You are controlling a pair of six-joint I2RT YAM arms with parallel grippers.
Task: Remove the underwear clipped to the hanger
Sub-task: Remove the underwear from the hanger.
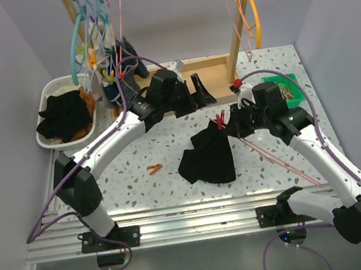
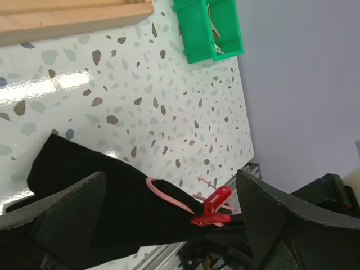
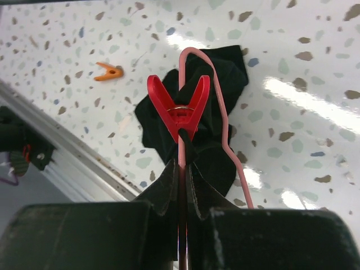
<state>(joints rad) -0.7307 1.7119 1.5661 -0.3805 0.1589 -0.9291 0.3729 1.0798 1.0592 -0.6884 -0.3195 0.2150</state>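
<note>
Seemingly right claw (image 3: 183,164) pinches hanger (image 3: 181,70); red peg (image 3: 178,109) holds underwear (image 3: 225,73).

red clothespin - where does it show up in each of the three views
top external: red clothespin just right of centre, at the black underwear's top edge
left wrist: clothespin low, right of centre, at the cloth's right end
right wrist: clothespin centre, upright on the pink hanger
shared landmark: the black underwear beside it

Orange peg (image 1: 154,169) on the speckled table (image 1: 135,196); green bin (image 2: 191,28) at its corner
</note>
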